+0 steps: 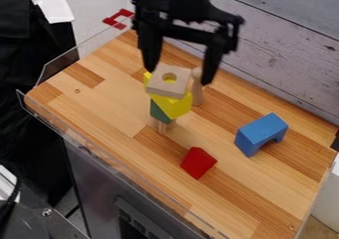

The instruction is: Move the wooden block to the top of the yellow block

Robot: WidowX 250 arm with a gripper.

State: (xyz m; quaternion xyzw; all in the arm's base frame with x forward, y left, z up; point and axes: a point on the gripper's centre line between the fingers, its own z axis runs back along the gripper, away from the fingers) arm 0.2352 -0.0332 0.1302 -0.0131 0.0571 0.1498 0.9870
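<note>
Fingers (213,59) spread wide apart, your gripper (180,75) hangs down over the stack with nothing clamped between them. You can see a gap between the block on top and the finger on the view's right; whether the other finger touches it, you cannot tell.

Your wooden block (159,86) – the flat one with a round hole – lies on top of the yellow block (173,107), its holed face up. Under the yellow block you have a green block (159,113), and lowest of all a piece of plain wood (163,127), partly hidden.

Just behind the yellow block, an upright wooden peg (198,93) stands on the wooden tabletop (99,96). Nearer to you than the yellow block, and a little to the view's right, lies a red block (198,162). Well to the right of the yellow block sits a blue arch (260,133).
</note>
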